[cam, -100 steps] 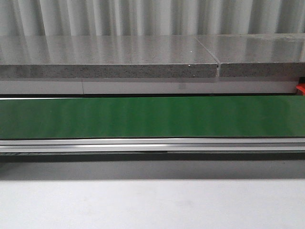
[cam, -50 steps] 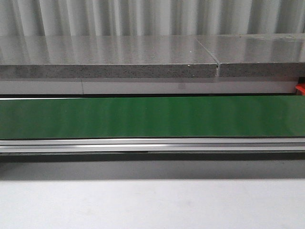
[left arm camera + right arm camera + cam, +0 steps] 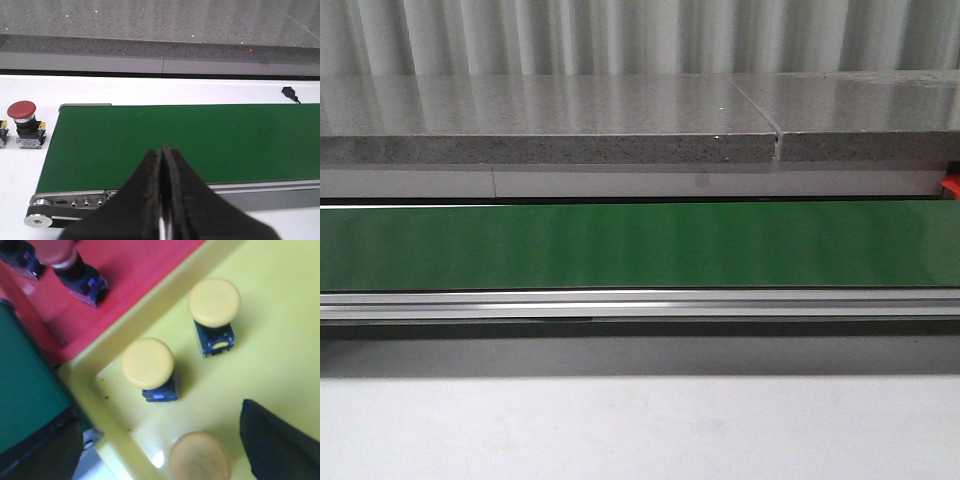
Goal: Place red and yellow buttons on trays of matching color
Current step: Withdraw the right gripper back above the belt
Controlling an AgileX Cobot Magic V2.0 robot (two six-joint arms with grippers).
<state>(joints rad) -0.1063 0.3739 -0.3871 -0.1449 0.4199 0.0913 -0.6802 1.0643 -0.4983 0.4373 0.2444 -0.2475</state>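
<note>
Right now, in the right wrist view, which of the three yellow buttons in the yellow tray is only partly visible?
The yellow button at the picture's edge, between the right gripper's fingers: its cap is cut off, its body hidden. The other two show whole caps and blue bases.

Your green conveyor belt (image 3: 640,245) looks smooth and matt, edged by a brushed metal rail (image 3: 640,303). Behind it, the speckled stone ledge (image 3: 550,120) is polished and reflective. The counter (image 3: 640,430) is plain, matt white. The yellow tray (image 3: 280,355) and yellow buttons (image 3: 148,362) look like smooth plastic; the left hand (image 3: 161,200) is matt black.
</note>
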